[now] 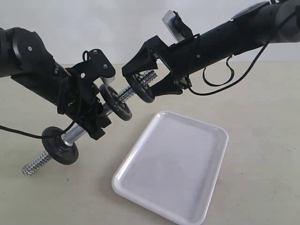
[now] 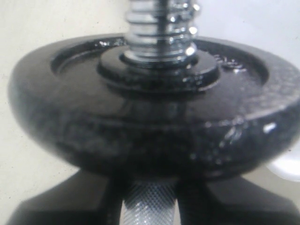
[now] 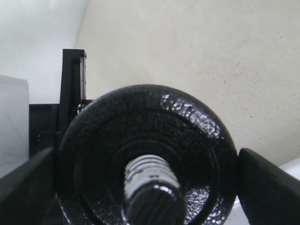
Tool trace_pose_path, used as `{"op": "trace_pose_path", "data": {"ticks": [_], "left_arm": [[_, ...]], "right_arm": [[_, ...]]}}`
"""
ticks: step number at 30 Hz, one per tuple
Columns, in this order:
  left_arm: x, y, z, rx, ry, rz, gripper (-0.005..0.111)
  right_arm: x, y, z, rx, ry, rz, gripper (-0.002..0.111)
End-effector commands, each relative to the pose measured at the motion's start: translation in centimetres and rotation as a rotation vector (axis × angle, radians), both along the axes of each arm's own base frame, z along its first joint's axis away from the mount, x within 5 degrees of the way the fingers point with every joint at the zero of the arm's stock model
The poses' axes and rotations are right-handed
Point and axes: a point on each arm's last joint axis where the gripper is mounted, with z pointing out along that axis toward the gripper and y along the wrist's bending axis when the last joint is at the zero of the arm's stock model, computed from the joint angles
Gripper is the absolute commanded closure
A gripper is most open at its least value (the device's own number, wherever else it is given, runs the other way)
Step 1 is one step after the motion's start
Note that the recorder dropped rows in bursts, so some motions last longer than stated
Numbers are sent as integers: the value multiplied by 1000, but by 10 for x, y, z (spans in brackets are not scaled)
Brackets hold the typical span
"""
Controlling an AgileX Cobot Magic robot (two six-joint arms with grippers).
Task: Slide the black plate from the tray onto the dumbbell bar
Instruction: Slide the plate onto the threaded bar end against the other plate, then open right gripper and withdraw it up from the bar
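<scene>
My left gripper (image 1: 93, 112) is shut on the knurled middle of the dumbbell bar (image 1: 75, 135), holding it slanted above the table. One black plate (image 1: 60, 145) sits near the bar's lower threaded end. A second (image 1: 116, 103) sits just above the left fingers and fills the left wrist view (image 2: 150, 131). A third black plate (image 1: 144, 90) is threaded on the bar's upper end, with my right gripper (image 1: 140, 83) closed across its rim. In the right wrist view this plate (image 3: 187, 140) lies between both fingers (image 3: 267, 187), the bar tip (image 3: 150, 192) poking through its hole. The white tray (image 1: 178, 168) holds nothing.
The tray lies on a pale beige tabletop, below and right of the bar. A black cable loops under the right arm (image 1: 220, 79). Another cable (image 1: 18, 131) trails from the left arm toward the left edge.
</scene>
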Motion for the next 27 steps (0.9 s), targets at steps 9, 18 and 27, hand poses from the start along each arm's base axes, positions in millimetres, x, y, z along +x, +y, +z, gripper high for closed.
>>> {"op": "trace_pose_path", "data": {"ticks": [9, 18, 27], "left_arm": [[12, -4, 44, -140, -205, 110, 102], [12, -4, 44, -140, -205, 110, 102], [12, -4, 44, -140, -205, 110, 102]], "right_arm": [[-6, 3, 14, 51, 1, 45, 32], [-5, 3, 14, 50, -3, 45, 8], [-5, 3, 14, 50, -3, 45, 8]]}}
